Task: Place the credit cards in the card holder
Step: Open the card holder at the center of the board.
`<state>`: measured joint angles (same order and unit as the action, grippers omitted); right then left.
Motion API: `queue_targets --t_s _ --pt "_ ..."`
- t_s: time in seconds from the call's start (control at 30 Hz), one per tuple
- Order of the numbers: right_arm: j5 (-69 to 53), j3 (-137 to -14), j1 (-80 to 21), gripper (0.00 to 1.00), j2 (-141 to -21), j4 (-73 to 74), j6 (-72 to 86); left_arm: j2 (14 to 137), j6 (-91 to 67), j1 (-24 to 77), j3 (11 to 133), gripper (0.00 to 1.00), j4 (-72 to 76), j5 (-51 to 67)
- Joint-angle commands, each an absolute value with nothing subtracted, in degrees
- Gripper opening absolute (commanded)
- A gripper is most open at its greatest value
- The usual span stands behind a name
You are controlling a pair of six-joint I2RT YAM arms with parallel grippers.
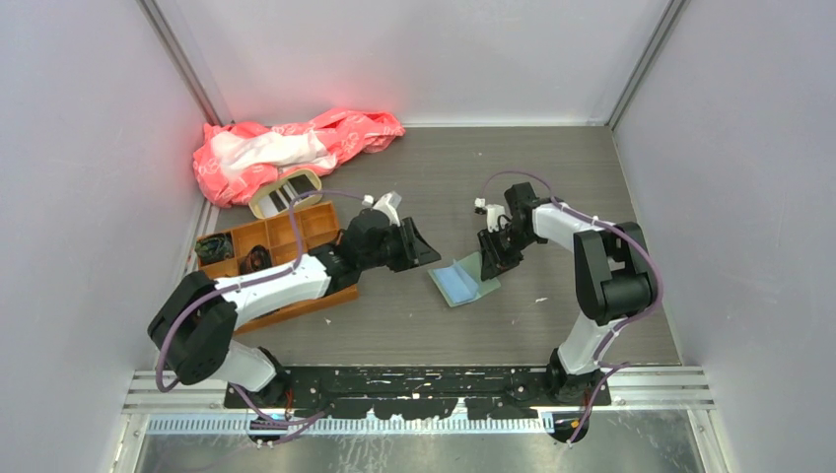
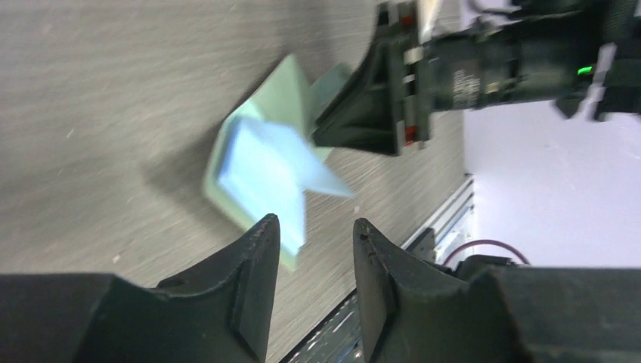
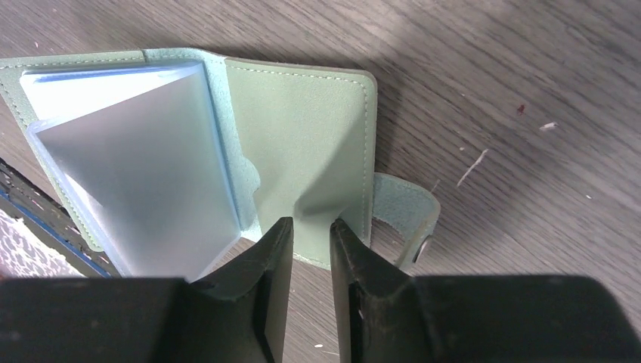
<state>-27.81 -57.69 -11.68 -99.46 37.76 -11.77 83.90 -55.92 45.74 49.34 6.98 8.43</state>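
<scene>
The sage-green card holder [image 1: 461, 281] lies open on the table, its pale blue clear pockets [image 3: 136, 174] fanned up on the left and its green flap [image 3: 302, 128] flat on the right. My right gripper [image 3: 310, 224] stands over the flap's near edge, jaws a narrow gap apart with nothing between them. My left gripper [image 1: 426, 251] hovers just left of the holder [image 2: 264, 151], open and empty [image 2: 316, 223]. Thin dark and pale pieces in the beige tray [image 1: 283, 194] look like the credit cards; they are too small to tell for sure.
An orange compartment tray [image 1: 276, 256] lies under the left arm. A pink and white bag [image 1: 286, 148] is bunched at the back left. Grey walls close in on three sides. The holder's snap strap [image 3: 408, 215] sticks out beside the right fingers.
</scene>
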Motion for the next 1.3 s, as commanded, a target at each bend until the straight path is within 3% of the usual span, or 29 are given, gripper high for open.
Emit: queue_targets --t_s 0.0,0.17,0.57,0.67,0.7,0.77,0.83,0.93,1.0,1.27 --pt "-20.8 -59.1 -11.6 0.3 -102.4 37.3 -12.2 82.9 -62.0 45.8 42.6 0.45 5.0 8.0" --pt "-21.0 -59.9 -11.6 0.29 -104.2 38.2 -12.4 85.7 -67.1 47.4 39.3 0.51 13.1 9.0" --pt "-21.9 -60.4 -11.5 0.29 -104.4 38.9 -12.8 97.7 -69.2 47.5 42.3 0.5 26.4 12.7" --pt "-22.1 -60.4 -11.6 0.29 -104.3 39.1 -13.0 98.7 -69.7 47.3 42.4 0.36 28.6 13.0" --pt "-22.4 -60.5 -11.6 0.29 -104.1 39.2 -13.1 98.6 -69.9 47.2 41.9 0.28 29.6 12.8" --pt "-23.7 -60.7 -11.5 0.29 -103.6 39.4 -13.5 97.7 -69.8 46.9 41.3 0.02 30.5 12.3" --pt "-26.9 -61.0 -11.6 0.33 -102.4 40.1 -14.4 95.7 -68.4 46.7 41.4 0.0 29.0 11.8" --pt "-33.6 -61.4 -11.5 0.48 -98.9 41.1 -16.3 91.8 -65.0 45.9 47.3 0.0 13.5 12.2" --pt "-37.9 -61.0 -11.5 0.53 -95.7 40.8 -16.9 90.4 -61.7 45.0 54.1 0.0 -7.0 12.0" --pt "-43.5 -57.0 -11.4 0.52 -88.0 34.8 -12.7 99.3 -49.6 43.4 78.2 0.0 -49.5 11.0"
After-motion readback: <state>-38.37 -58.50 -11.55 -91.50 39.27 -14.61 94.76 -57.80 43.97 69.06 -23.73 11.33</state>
